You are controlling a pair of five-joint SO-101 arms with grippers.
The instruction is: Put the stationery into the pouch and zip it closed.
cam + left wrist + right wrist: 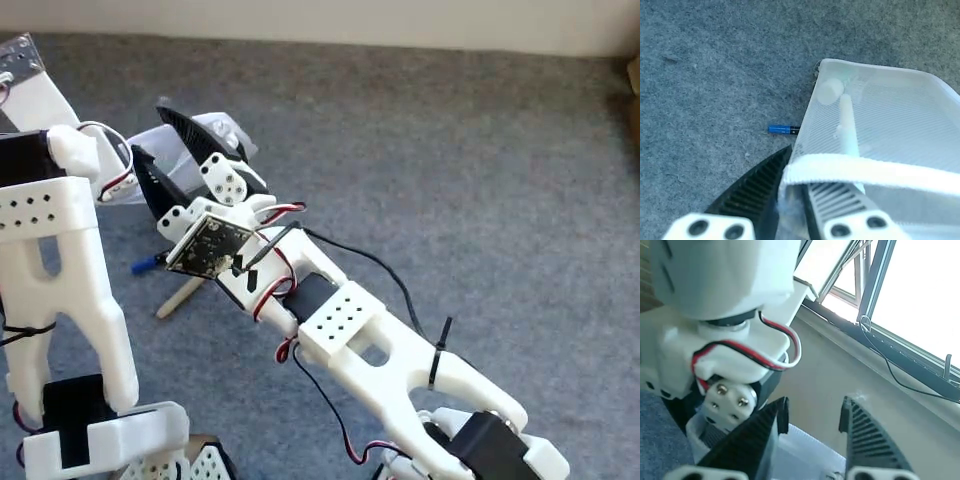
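Observation:
The pouch (890, 115) is white mesh, lifted off the grey carpet. My left gripper (797, 172) is shut on its white rim band (865, 170). A white pen (847, 125) and a white round piece (830, 91) show through the mesh. A blue pen (782, 129) lies on the carpet with its far end hidden under the pouch. In the high view the blue pen (150, 264) and a wooden pencil (185, 295) lie beneath my right arm. My right gripper (815, 405) is open just above the pouch (805, 450), close to the left arm's wrist (725, 400).
Grey carpet (450, 150) stretches free to the right and far side. The left arm's white body (60, 280) stands at the left edge. A wall and window frame (880, 285) are behind.

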